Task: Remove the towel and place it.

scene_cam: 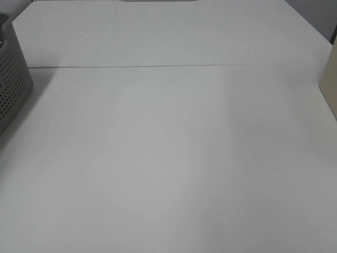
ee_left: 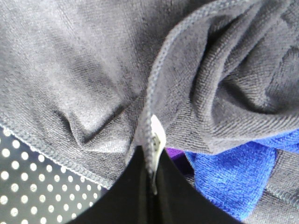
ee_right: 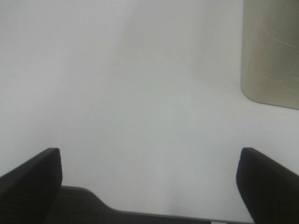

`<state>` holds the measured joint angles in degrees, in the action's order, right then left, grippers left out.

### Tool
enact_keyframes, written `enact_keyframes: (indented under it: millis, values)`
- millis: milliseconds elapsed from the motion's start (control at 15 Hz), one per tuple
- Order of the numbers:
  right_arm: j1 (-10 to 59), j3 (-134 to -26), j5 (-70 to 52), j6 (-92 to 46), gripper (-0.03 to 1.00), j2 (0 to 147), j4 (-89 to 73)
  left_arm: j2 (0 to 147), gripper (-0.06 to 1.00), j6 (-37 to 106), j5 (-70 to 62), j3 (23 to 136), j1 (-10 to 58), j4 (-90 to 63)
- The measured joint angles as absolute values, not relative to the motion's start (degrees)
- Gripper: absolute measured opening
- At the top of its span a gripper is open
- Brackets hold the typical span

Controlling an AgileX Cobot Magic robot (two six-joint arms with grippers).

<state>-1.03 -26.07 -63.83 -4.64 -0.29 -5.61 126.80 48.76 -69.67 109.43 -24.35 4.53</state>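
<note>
The towel fills the left wrist view as dark grey fuzzy cloth with stitched hems, bunched in folds. My left gripper is shut on a fold of it, pinching the hem and a small white label between the black fingers. My right gripper is open and empty over the bare white table, its two black fingers wide apart. Neither gripper nor the towel shows in the exterior high view.
A grey perforated basket stands at the table's left edge; its dotted wall shows under the towel. A blue cloth and a bit of purple lie beneath the towel. A beige object sits at the right edge, also in the right wrist view.
</note>
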Motion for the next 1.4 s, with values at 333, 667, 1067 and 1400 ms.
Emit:
enact_keyframes:
  millis: [333,667,1067,1400]
  values:
    - [-1.0,-26.1,-63.8,-4.6,0.97,-0.3,-5.6,126.5,0.00,45.7,-69.7,109.4,-24.4,2.5]
    - [-1.0,-26.1,-63.8,-4.6,0.97,-0.3,-5.6,123.0,0.00,39.5,-69.7,109.4,-23.5,2.6]
    - [-1.0,-26.1,-63.8,-5.0,0.97,0.2,-5.7,103.4,0.00,35.2,-70.0,109.4,-15.4,-1.0]
    - [-1.0,-27.9,-55.9,-20.6,0.97,10.1,-18.7,90.0,0.00,36.0,-70.1,109.4,-1.2,-1.5]
